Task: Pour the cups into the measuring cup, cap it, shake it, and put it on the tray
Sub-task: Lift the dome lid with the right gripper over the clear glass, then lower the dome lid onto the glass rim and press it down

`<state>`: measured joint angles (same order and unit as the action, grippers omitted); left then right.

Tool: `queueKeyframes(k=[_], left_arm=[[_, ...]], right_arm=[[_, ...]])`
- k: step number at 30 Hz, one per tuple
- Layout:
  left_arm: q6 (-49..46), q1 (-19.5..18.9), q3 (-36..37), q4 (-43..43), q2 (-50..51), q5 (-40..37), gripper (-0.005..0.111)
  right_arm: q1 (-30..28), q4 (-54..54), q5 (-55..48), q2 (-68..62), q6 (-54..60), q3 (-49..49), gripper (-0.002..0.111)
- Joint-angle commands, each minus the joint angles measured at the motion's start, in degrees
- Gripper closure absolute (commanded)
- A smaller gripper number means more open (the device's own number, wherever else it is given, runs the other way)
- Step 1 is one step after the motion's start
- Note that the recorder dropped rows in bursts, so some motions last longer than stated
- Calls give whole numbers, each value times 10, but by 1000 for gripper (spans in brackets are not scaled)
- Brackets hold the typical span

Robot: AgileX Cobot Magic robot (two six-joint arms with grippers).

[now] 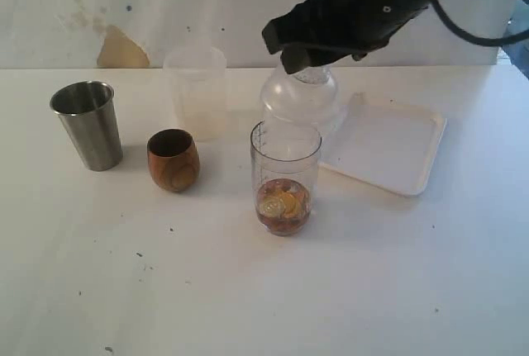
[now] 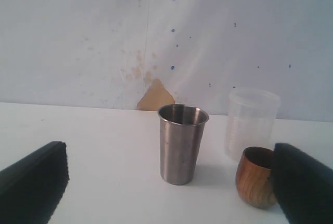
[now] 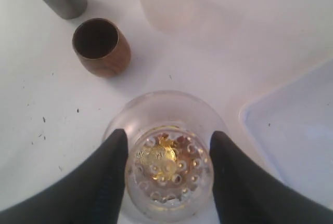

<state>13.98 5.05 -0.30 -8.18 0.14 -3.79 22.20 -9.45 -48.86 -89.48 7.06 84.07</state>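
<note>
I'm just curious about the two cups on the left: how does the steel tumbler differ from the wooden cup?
The steel tumbler is taller, the wooden cup shorter. The tumbler's sides are straight and tapered; the wooden cup's are rounded. The tumbler is grey brushed metal, the wooden cup brown with visible grain. Both stand upright, apart, on the white table.

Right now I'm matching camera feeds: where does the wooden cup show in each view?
Exterior: wooden cup left of centre, between steel tumbler and measuring cup.
Left wrist: beside the tumbler, before the frosted cup.
Right wrist: beyond the clear lid, near the tumbler.
Shared landmark: the steel tumbler.
</note>
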Motion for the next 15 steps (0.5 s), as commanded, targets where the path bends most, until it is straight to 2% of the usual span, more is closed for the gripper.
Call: queueKeyframes(k=[1,9,15], left_arm=[[-1,3,3,0,-1,3,2],[-1,3,3,0,-1,3,2],[-1,3,3,0,-1,3,2]], right_arm=[[23,30,-28,-31,8,41,108],[57,73,-73,-79,7,99,108],[58,94,-95,-99,3,115,108]])
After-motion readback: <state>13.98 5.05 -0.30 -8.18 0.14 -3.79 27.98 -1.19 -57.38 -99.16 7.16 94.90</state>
